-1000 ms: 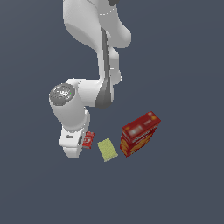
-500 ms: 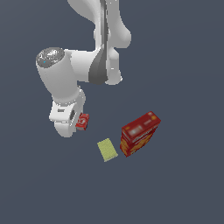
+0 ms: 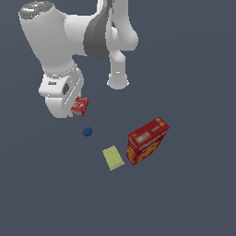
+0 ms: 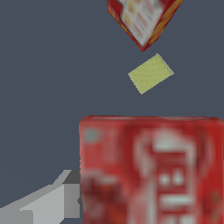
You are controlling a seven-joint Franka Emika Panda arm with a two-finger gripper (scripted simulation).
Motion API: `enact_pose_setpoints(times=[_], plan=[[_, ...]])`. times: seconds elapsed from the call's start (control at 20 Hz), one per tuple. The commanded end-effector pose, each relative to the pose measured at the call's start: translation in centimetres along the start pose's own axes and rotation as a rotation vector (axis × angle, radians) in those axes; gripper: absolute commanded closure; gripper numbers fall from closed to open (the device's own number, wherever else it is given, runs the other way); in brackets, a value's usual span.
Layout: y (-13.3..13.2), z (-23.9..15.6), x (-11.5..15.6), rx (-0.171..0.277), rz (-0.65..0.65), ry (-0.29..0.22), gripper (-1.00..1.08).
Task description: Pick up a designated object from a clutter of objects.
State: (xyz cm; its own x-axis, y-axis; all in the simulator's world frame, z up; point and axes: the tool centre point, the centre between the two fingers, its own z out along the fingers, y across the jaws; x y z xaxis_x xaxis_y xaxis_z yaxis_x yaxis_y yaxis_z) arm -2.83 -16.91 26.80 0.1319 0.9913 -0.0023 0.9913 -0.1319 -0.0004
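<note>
Hidden or cut off: in the exterior view the white arm's wrist covers most of the gripper (image 3: pixel 73 107); its fingertips cannot be made out there. In the wrist view only one grey finger (image 4: pixel 57 199) shows at the lower left of the frame, and the packet fills the lower right and runs off the bottom edge.

Hard to make out: the packet's lettering is blurred in both views; the white label reads only as pale shapes.

Only in the exterior view: the small dark blue ball (image 3: pixel 87 132), lying near the frame's middle, below and just right of the gripper; also the whole arm, filling the upper left.

Only in the wrist view: the packet's face close up, a pale label on red with darker red patches.

Designated object: small flat red squarish packet with white label (image 3: pixel 80 105), at the left of centre in the exterior view, tilted, against the wrist's lower end and apart from the other things.

Pincer: clenched on the packet, with the grey finger touching its edge.

Clutter: large red-orange box (image 3: pixel 147 139) right of centre, with the pale yellow flat rectangle (image 3: pixel 113 157) just beside it, on its left. In the wrist view the box (image 4: pixel 142 19) is cut off by the top edge and the rectangle (image 4: pixel 151 73) lies just below it.
</note>
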Motion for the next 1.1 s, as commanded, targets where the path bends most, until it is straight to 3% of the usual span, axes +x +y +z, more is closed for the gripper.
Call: enact_pose_setpoints(times=[0.0,0.55,1.05], plan=[[-1.3,-2.1,-0.6,-0.001,0.0,0.002,1.08],[-5.5,-9.5,-3.0,-0.002,-0.001,0.005,1.08],[-6.7,-11.8,-4.0,-0.001,0.001,0.003,1.08]])
